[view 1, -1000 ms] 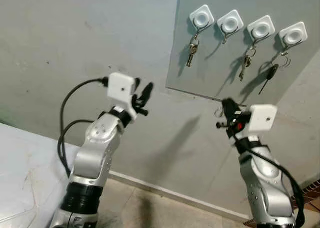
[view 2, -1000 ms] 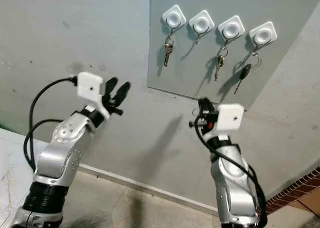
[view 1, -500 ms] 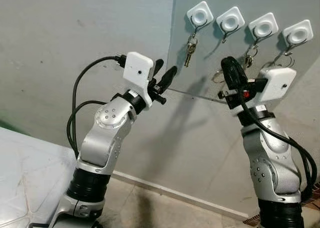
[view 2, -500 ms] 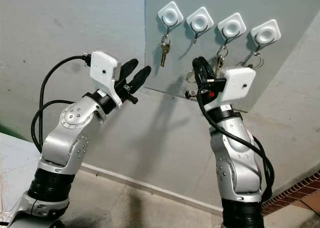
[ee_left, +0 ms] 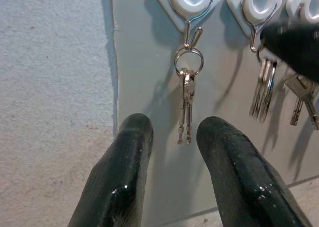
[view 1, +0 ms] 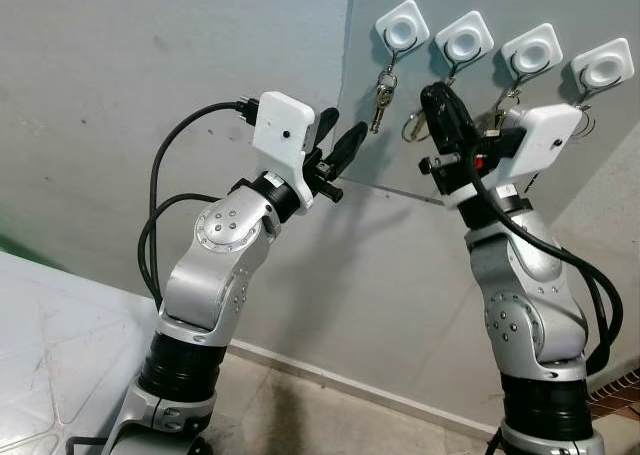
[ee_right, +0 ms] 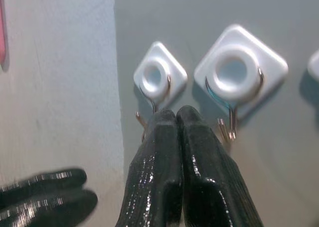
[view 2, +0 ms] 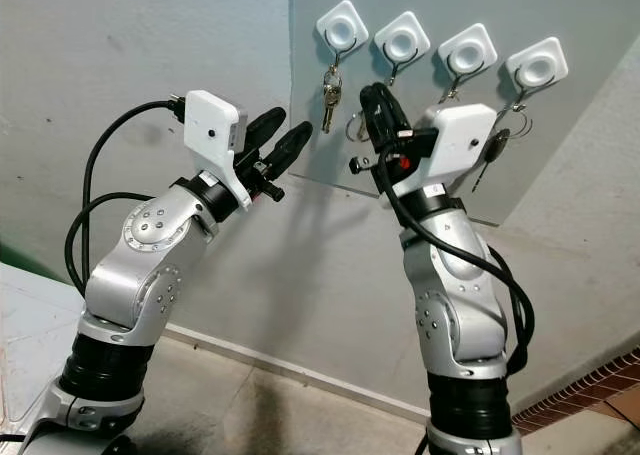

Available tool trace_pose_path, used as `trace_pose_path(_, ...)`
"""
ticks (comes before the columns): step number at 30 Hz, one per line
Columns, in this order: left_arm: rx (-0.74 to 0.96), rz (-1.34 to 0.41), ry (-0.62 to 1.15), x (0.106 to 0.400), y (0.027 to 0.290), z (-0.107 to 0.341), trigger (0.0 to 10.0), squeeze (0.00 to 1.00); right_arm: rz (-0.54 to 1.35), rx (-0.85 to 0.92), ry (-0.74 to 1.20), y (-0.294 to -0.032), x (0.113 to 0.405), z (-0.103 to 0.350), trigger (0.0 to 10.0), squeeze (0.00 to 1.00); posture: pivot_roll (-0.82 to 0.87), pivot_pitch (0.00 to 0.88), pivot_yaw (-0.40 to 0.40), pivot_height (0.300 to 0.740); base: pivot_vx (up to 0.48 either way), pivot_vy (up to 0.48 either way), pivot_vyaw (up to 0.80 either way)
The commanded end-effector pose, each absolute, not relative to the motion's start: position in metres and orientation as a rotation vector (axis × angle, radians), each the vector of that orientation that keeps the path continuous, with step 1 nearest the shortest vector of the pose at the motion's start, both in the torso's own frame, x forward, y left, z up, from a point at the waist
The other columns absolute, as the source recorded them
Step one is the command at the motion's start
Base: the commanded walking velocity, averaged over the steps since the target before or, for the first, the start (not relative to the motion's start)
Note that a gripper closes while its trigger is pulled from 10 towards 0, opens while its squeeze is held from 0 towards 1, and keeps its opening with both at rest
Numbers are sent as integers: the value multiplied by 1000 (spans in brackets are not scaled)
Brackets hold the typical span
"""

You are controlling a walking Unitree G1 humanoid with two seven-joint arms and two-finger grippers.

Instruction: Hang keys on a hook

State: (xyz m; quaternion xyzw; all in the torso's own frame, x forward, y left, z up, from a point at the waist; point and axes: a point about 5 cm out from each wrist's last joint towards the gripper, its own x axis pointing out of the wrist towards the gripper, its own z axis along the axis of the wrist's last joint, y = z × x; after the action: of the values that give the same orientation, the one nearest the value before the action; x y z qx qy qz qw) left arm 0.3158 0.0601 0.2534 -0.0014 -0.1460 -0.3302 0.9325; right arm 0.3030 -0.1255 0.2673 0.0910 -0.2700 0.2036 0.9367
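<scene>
below second hook (view 2: 402, 41), right claw (view 2: 372, 100) pinching keys (view 2: 357, 127)

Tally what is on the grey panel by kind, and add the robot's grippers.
White hooks: 4
Key sets hanging from hooks: 3
Key set held by the right gripper: 1
Grippers, counting the left gripper: 2
Total: 10

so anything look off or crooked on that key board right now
Nothing stands out. The four white hooks sit in an even row on the grey panel. The leftmost hook's keys hang straight down. The right gripper holds a key ring up beneath the second hook, which is empty.
</scene>
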Motion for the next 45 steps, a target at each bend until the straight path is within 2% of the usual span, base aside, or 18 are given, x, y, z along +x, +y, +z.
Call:
trace_pose_path(1,7,-709,-329,312,55,263,10000,0,408,199,-572,-128,304,271,10000,0,108,90,-37,740,0,0,0)
trace_pose_path(16,-3,-719,-328,312,54,264,10000,0,306,188,-566,-150,301,265,10000,0,100,91,-32,740,0,0,0)
trace_pose_path(34,-7,-746,-337,309,49,267,10000,0,351,175,-669,-153,307,289,10000,0,105,93,-33,740,0,0,0)
trace_pose_path(45,-9,-735,-335,309,51,267,10000,0,337,176,-628,-156,302,275,10000,0,108,95,-34,740,0,0,0)
